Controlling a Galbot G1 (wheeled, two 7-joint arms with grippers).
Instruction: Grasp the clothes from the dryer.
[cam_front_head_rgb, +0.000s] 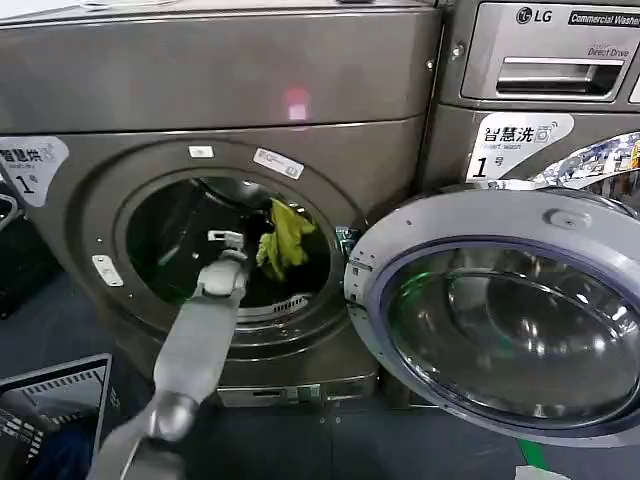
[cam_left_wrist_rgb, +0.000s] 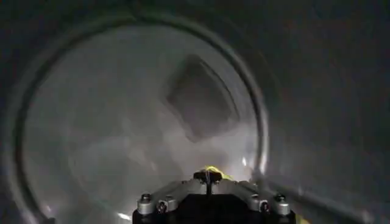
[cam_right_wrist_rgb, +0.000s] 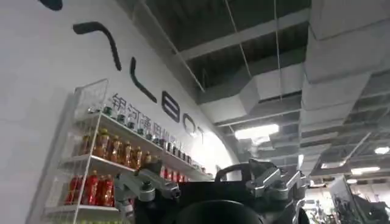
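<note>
The clothes (cam_front_head_rgb: 283, 240) hang lengthwise downward — clamped in left gripper (cam_front_head_rgb: 243, 240) inside dryer (cam_front_head_rgb: 220, 90).

We see the dryer (cam_front_head_rgb: 230, 90) evenly lit from the room in the head view, with a soft pink glare patch near 12 o'clock on its front panel. Its drum stays dark, yet the clothes (cam_front_head_rgb: 284, 240) catch enough light to glow yellow-green. The open door (cam_front_head_rgb: 500, 310) — at 4 o'clock — carries broad reflections across its glass. The left wrist view is dim and hazy, the drum wall smeared and out of focus. In the right wrist view, ceiling lamps (cam_right_wrist_rgb: 259, 131) flare white — the ducts above sit in shadow.
</note>
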